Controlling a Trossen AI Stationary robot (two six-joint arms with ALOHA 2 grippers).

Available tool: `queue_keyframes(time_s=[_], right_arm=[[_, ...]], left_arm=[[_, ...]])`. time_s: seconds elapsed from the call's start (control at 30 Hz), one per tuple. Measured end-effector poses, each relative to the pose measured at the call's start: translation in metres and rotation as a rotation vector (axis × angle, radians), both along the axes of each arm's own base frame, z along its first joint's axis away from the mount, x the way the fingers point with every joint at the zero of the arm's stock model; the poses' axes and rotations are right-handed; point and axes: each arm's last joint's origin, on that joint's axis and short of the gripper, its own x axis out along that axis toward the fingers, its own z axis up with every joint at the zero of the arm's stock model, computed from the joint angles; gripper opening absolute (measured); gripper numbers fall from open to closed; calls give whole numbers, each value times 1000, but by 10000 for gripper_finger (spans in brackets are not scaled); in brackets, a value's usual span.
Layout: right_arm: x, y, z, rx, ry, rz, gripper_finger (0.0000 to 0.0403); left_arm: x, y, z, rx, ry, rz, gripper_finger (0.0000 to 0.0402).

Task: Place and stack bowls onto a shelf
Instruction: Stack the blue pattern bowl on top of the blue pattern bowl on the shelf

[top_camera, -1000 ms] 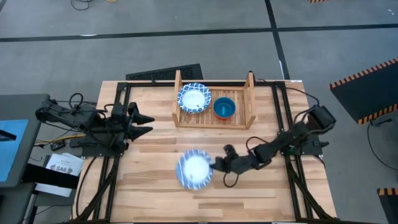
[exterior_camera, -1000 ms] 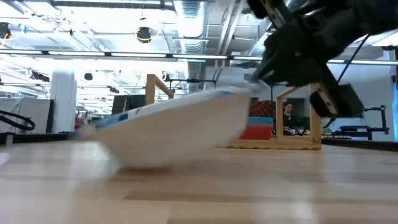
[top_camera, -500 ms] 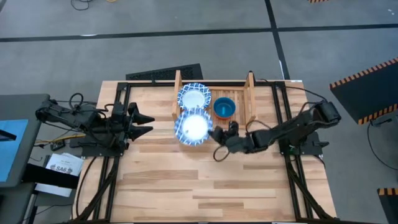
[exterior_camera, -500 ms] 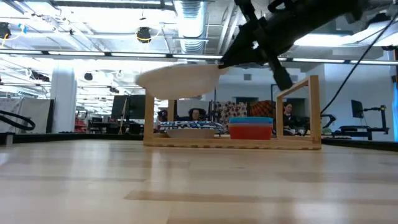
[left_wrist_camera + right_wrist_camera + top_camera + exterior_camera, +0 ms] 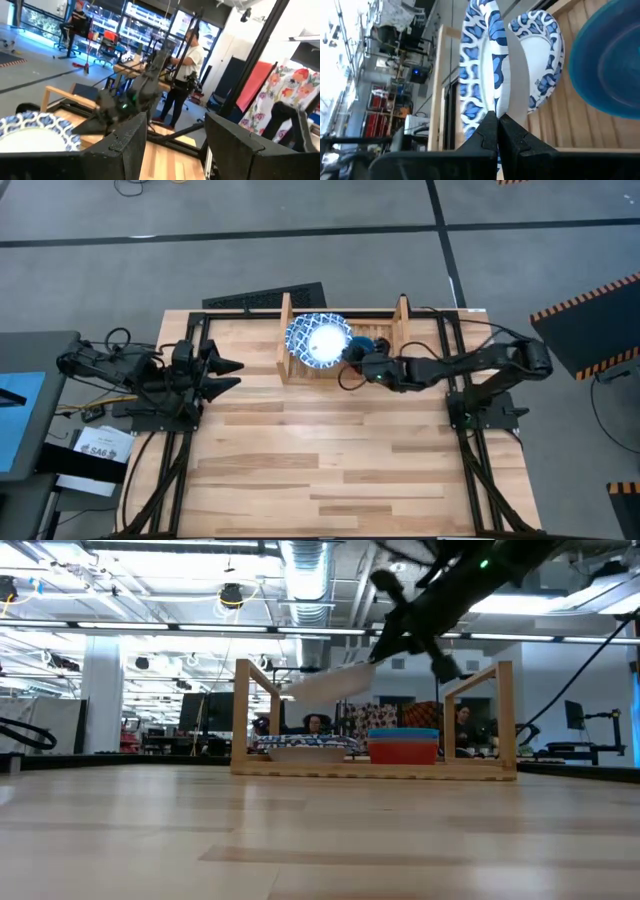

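My right gripper (image 5: 352, 356) reaches from the table's right to the wooden shelf (image 5: 330, 375) and is shut on a white bowl with a blue patterned rim (image 5: 318, 338). The bowl hangs in the air (image 5: 325, 683) over a second patterned bowl (image 5: 540, 65), which rests by its base on the shelf's left half (image 5: 300, 745). A teal bowl (image 5: 364, 352) sits on the shelf's right half, nested in an orange one (image 5: 405, 754). My left gripper (image 5: 230, 376) waits open at the table's left side. My right gripper pinches the bowl's rim (image 5: 492, 107) on the side toward the table's right, one finger on the inner face and one on the outer. The fingers come nearly level from the right. The bowl is lifted clear above the shelf, slightly tilted with the held side higher.
The shelf's two upright side boards (image 5: 480, 720) flank the bowls. A black metal frame (image 5: 195, 340) runs along the table's left, right and far sides. Bare wooden tabletop (image 5: 320, 460) lies between the shelf and the near edge. People show in the room behind.
My right gripper has carried the patterned bowl from the table's near middle, lifting it clear of the wood and moving it toward the far edge. The bowl now hangs over the bowl on the shelf's left half.
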Motion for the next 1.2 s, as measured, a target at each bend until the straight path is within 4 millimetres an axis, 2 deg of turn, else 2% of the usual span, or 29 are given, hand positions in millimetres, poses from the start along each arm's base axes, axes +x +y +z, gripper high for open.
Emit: queue_keyframes(time_s=[0.3,0.43,0.67,0.83,0.93,1.07,1.2], right_arm=[[29,-41,-36,60,-44,-101,19],[44,-53,-43,66,-89,-113,19],[57,-72,-56,110,-113,-153,19],[67,-75,-70,149,-95,-141,29],[74,-73,-71,181,-133,-137,44],[75,-68,-79,207,-118,-141,50],[75,-68,-77,187,-105,-128,52]], left_arm=[[-1,1,4,-3,-34,33,185],[-1,2,6,-15,-56,40,185],[-2,2,8,-18,-79,51,185],[-2,2,8,-21,-78,50,185],[-2,2,8,-22,-79,50,185],[-2,2,8,-25,-79,49,185],[-2,2,8,-28,-80,48,185]])
